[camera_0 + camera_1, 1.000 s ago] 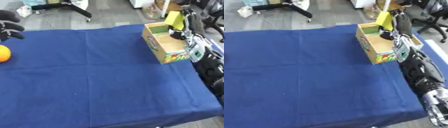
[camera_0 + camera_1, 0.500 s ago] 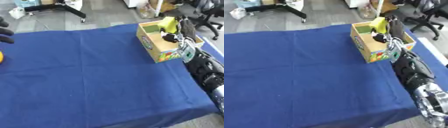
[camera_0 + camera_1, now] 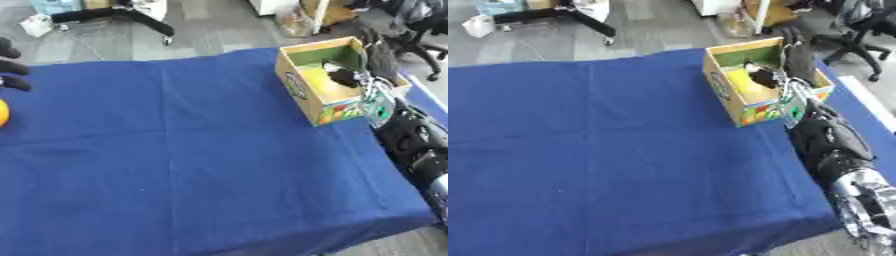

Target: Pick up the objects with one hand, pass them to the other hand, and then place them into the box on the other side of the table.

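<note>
Fingers (image 3: 756,70) of my right hand (image 3: 785,52) reach down into the box (image 3: 319,82) at 2 o'clock, can't tell if they're gripping the yellow thing (image 3: 744,84); looks light, maybe soft; orange ball (image 3: 3,113) at 9 o'clock, grab round its middle.

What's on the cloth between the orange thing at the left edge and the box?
Nothing: in the left eye view only bare blue cloth separates the orange object from the box.

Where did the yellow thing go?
The yellow thing lies inside the cardboard box at the far right of the blue table, with the robot's right hand reaching into the box right beside it.
</note>
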